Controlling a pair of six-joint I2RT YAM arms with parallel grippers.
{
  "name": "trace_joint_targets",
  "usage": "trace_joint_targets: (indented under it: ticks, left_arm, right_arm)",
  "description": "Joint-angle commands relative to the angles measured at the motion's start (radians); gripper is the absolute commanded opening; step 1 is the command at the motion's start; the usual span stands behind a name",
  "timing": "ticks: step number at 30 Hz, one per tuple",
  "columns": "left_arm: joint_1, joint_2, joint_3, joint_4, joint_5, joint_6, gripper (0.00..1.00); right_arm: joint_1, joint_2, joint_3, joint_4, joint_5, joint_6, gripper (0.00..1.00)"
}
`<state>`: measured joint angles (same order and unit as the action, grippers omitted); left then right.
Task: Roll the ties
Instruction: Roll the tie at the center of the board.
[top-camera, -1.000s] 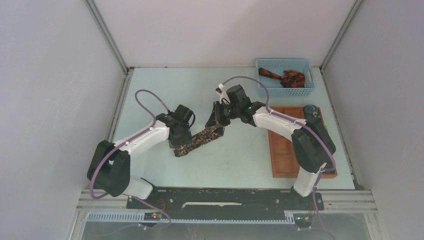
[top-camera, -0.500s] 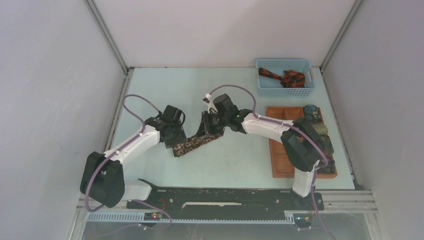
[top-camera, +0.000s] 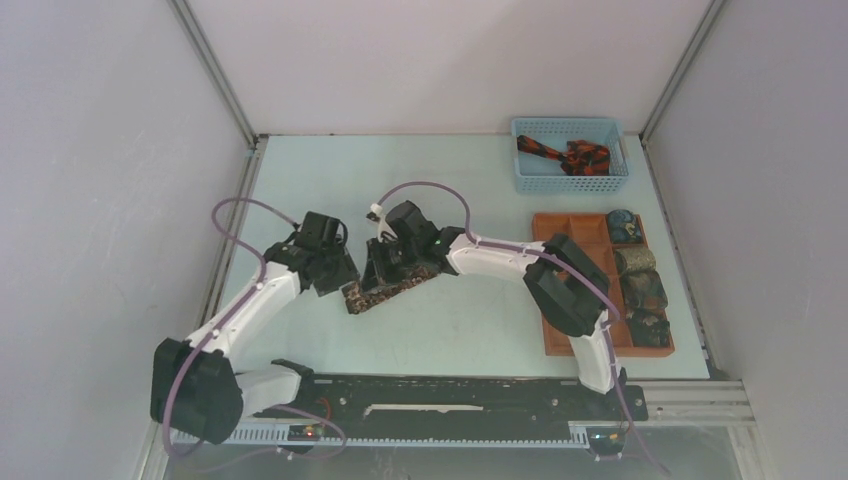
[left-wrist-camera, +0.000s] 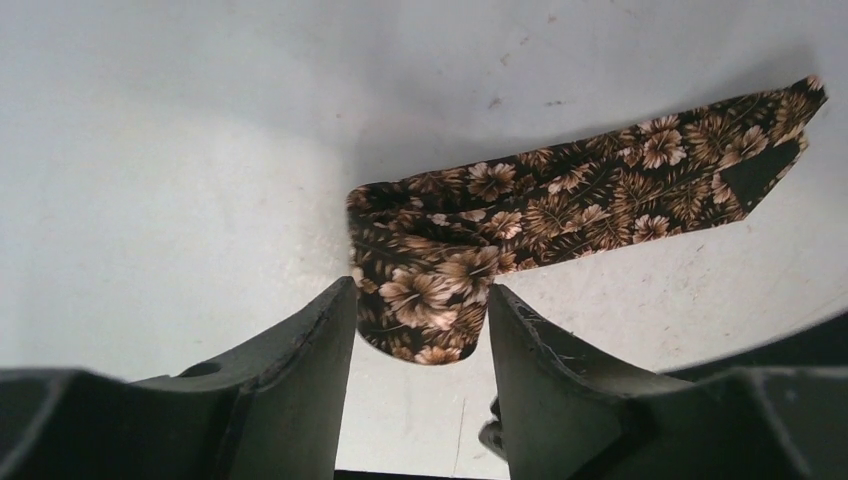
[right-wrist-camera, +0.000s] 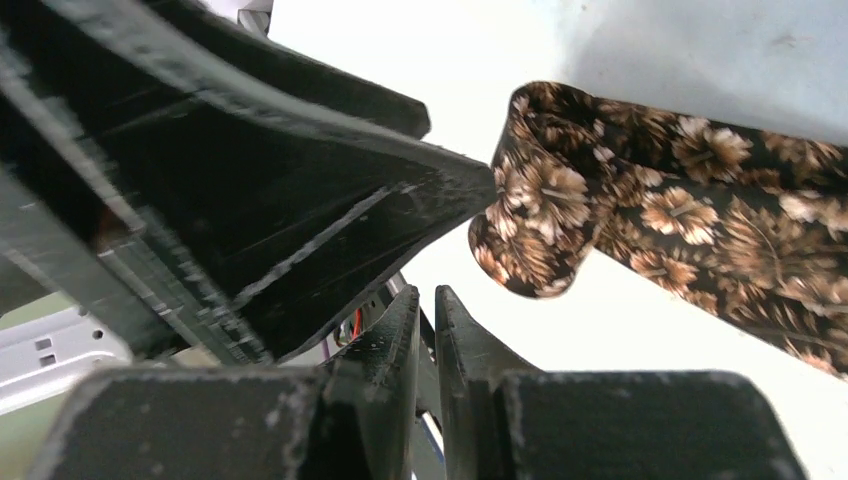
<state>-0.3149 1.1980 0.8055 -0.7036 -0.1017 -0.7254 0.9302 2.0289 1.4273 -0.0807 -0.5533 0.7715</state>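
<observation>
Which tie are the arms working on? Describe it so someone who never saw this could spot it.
On the pale green table, near its middle, lies the dark brown tie with tan flowers, one end folded over. It alone is on the bare table: the black and red-orange tie is in the blue basket, the rolled ties in the orange-brown tray.
</observation>
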Motion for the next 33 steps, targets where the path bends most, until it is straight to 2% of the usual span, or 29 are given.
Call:
trace_joint_targets:
  ticks: [1, 7, 13, 23, 33]
  left_arm:
    - [0.056, -0.138, -0.027, -0.05, -0.07, -0.014, 0.58]
    - [0.085, -0.284, -0.121, -0.083, -0.119, -0.074, 0.71]
    - [0.084, -0.372, -0.224, -0.026, -0.094, -0.133, 0.71]
    - [0.084, -0.391, -0.293, 0.061, -0.067, -0.089, 0.74]
    - [0.085, -0.39, -0.375, 0.279, 0.076, -0.04, 0.78]
  right_arm:
    - [0.02, 0.059, 0.099, -0.006, -0.006, 0.004, 0.14]
    - [0.02, 0.135, 0.166, -0.038, -0.017, -0.008, 0.14]
    - [0.013, 0.189, 0.207, -0.068, -0.02, -0.03, 0.14]
    - [-0.027, 0.194, 0.168, -0.071, -0.024, -0.06, 0.13]
    - [-0.058, 0.187, 0.119, -0.042, -0.043, -0.065, 0.11]
